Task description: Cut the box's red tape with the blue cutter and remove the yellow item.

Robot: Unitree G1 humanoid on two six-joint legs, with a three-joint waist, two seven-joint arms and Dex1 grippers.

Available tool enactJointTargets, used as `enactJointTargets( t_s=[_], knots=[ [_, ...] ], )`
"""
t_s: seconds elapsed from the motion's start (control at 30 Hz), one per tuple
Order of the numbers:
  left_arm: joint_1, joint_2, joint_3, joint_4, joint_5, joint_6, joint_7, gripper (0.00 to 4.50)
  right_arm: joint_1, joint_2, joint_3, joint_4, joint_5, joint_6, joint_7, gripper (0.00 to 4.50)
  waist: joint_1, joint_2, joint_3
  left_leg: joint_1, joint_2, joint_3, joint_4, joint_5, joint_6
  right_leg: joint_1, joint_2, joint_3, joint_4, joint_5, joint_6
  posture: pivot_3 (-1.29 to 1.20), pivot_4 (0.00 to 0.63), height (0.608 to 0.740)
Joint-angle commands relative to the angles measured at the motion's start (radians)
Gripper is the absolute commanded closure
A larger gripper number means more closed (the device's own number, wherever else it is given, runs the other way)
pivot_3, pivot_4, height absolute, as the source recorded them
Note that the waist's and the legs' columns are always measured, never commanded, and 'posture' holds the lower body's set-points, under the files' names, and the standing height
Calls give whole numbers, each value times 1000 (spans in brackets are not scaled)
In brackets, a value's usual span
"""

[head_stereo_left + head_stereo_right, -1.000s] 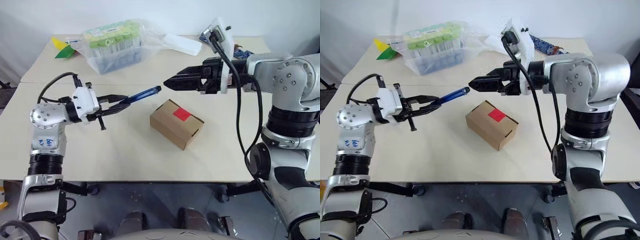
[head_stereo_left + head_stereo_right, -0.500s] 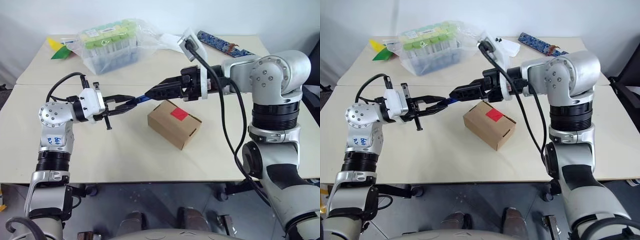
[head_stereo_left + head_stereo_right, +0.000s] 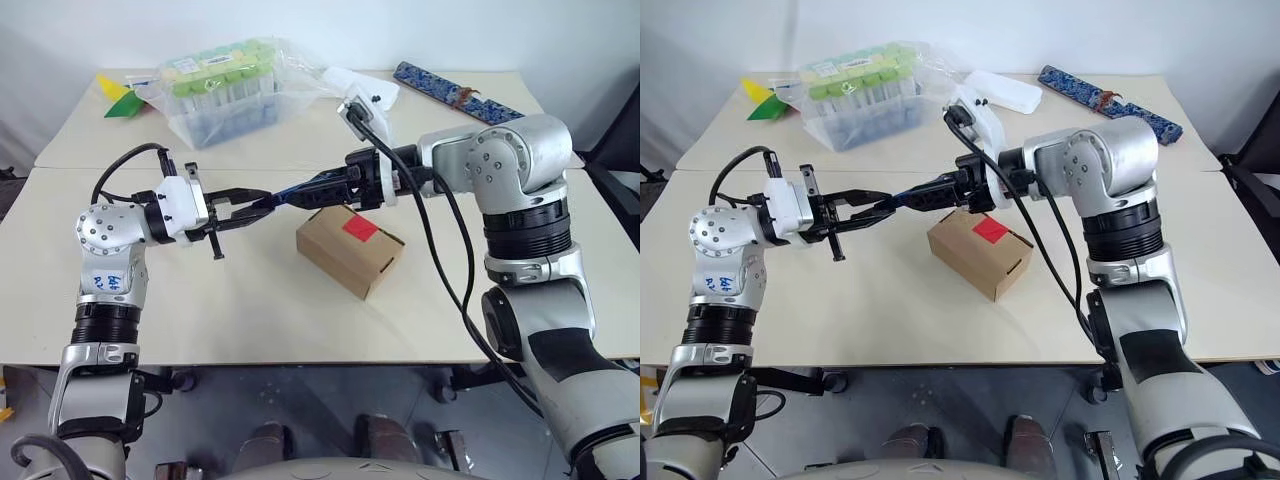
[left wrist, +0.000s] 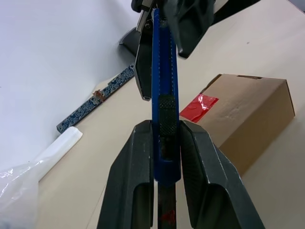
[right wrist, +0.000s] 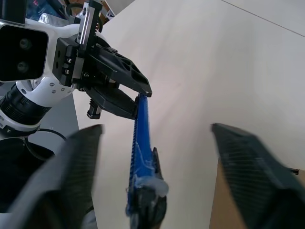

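The left gripper (image 4: 166, 143) pinches the blue cutter (image 4: 164, 90) and holds it out above the table, beside the box (image 3: 350, 248). The right gripper (image 3: 322, 186), fingers spread around the far end, looks ready to take it.

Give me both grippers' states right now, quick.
Left gripper: shut on the blue cutter.
Right gripper: open, fingers either side of the cutter's far end.

Box (image 3: 350, 249): matt brown cardboard, plain. Red tape (image 3: 362, 228): glossy, slightly wrinkled film. Blue cutter (image 4: 164, 102): smooth blue plastic with a ridged dark slider. My left end effector (image 4: 165, 143): matt black plastic fingers. Tabletop (image 3: 250, 300): smooth, pale, matt laminate. Tub (image 3: 220, 90): clear plastic under crinkled, shiny film.
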Motion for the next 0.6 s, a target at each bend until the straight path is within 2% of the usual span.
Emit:
enactJointTargets(
  t_s=[0.03, 0.2, 0.23, 0.6],
  knots=[
    [8, 13, 16, -40, -28, -2, 5, 4060, -35, -21, -12, -14, 14, -26, 18, 2381, 0, 0, 0, 0, 0, 0, 0, 0, 0, 0, 0, 0, 0, 0, 0, 0, 150, 740],
    [16, 20, 17, -38, -29, 2, 0, 4060, -45, -38, -14, -13, 20, -31, 34, 4165, 0, 0, 0, 0, 0, 0, 0, 0, 0, 0, 0, 0, 0, 0, 0, 0, 150, 740],
    [17, 21, 17, -36, -27, 2, 1, 4090, -45, -43, -10, -17, 20, -33, 40, 4354, 0, 0, 0, 0, 0, 0, 0, 0, 0, 0, 0, 0, 0, 0, 0, 0, 150, 740],
    [15, 29, 17, -29, -7, 10, 30, 4118, -15, -55, -1, -85, 41, -17, 49, 4345, 1, 0, 0, 0, 0, 0, 0, 0, 0, 0, 0, 0, 0, 0, 0, 0, 150, 740]
  ],
)
